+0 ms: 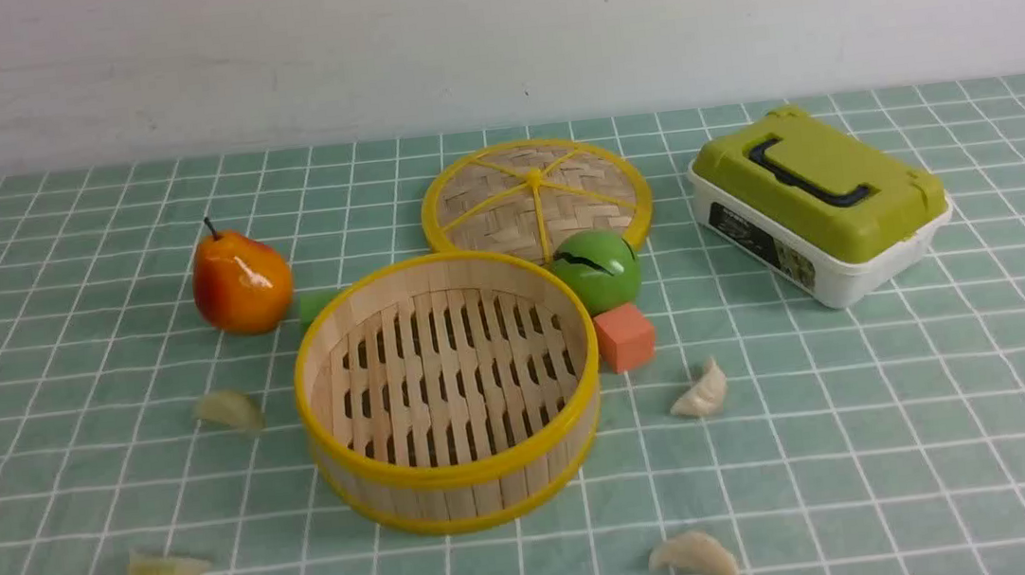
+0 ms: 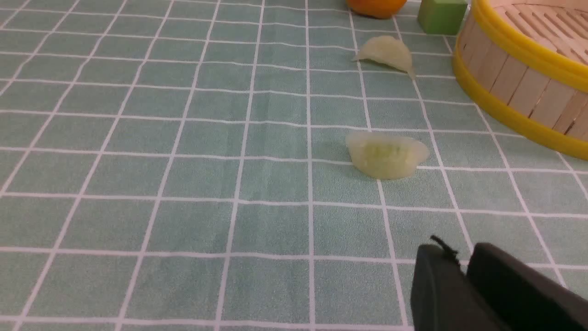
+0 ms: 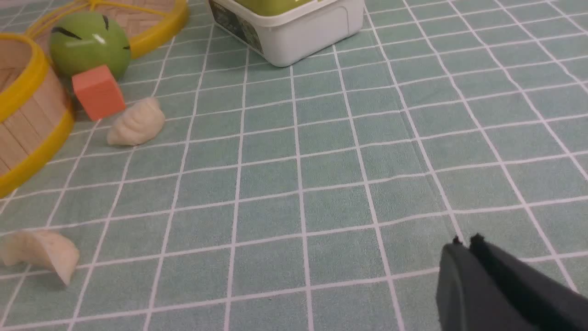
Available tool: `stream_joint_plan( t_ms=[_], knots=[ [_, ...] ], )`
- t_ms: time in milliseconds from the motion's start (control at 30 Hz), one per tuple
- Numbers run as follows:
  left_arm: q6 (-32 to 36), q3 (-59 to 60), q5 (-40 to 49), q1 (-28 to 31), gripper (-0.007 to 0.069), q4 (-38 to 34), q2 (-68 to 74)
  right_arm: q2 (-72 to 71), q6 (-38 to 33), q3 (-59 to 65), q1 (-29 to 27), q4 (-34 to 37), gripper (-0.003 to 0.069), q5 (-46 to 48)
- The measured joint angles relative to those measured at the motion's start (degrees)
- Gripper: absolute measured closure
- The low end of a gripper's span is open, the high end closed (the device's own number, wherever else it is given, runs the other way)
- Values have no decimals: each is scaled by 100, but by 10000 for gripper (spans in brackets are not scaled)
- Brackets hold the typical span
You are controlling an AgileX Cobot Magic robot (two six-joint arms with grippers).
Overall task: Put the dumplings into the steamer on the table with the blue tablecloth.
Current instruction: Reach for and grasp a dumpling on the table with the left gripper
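Note:
The steamer (image 1: 455, 465) stands empty at the middle of the table with the blue tablecloth (image 1: 919, 435). Several dumplings lie on the cloth around it: two to its left (image 1: 228, 410) (image 1: 164, 574) and two to its right (image 1: 701, 392) (image 1: 695, 558). Neither gripper shows in the front view. In the left wrist view my left gripper (image 2: 459, 250) has its jaws nearly together and empty, short of the near dumpling (image 2: 386, 154); another dumpling (image 2: 386, 53) lies beyond, beside the steamer (image 2: 519, 78). My right gripper (image 3: 466, 241) is shut and empty, well away from both dumplings (image 3: 137, 123) (image 3: 41, 250).
A pear (image 1: 240, 281) and a small green cube (image 1: 314, 306) sit behind the steamer on the left. The woven lid (image 1: 536, 197), a green ball (image 1: 599, 269) and an orange cube (image 1: 624, 337) are behind it on the right. A green-lidded white box (image 1: 818, 203) stands far right.

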Motion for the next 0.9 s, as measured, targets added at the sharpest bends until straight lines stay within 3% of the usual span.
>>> stream_joint_plan(
  t_ms=[900],
  knots=[
    [158, 0, -14, 0, 502, 25, 0, 0, 0, 0, 0, -26, 610, -5]
  ],
)
